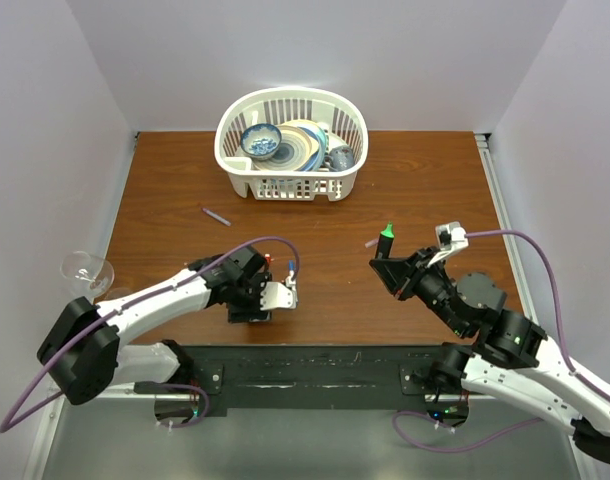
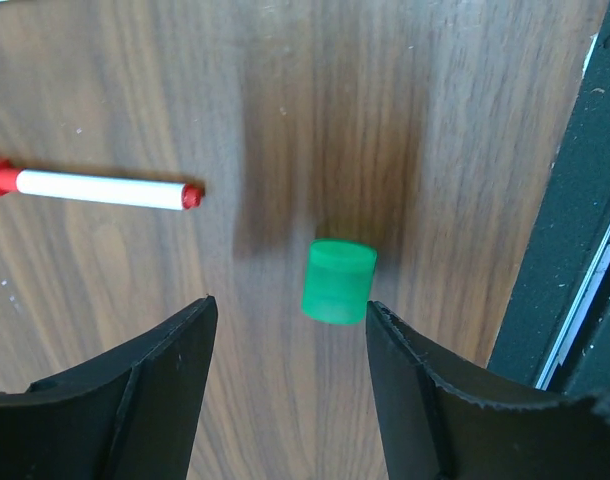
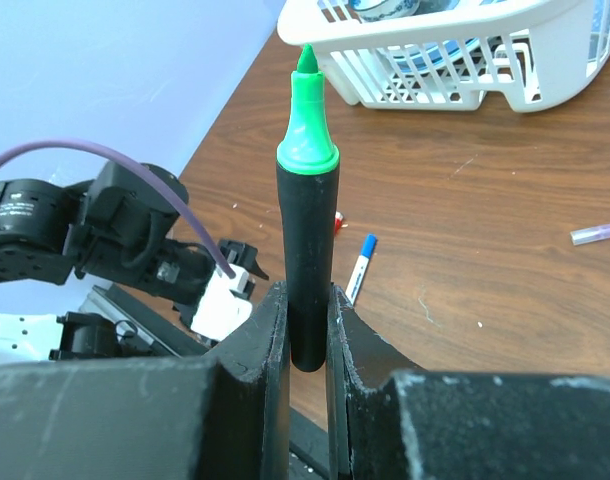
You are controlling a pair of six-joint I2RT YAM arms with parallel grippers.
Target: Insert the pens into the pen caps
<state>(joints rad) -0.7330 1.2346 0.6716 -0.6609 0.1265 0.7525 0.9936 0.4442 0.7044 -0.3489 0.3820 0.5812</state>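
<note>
Centring matters: green cap (image 2: 337, 282) sits at the mouth of the spread left gripper (image 2: 290, 335), nearer its three o'clock finger; shift that way before closing. Right gripper (image 3: 307, 325) clamps the black marker (image 3: 307, 240), tip toward twelve.

The red pen (image 2: 100, 188) is running off the left edge of the left wrist view, so its far end is not showing. The marker (image 3: 307, 230) is sinking out of sight at its lower end between the fingers of the right gripper (image 3: 307, 295), and it is covering all but a red speck behind it, possibly that same pen. The basket (image 3: 465, 70) is being cropped at the top and right. In the top view the purple piece (image 1: 216, 215) is showing too small to name.
</note>
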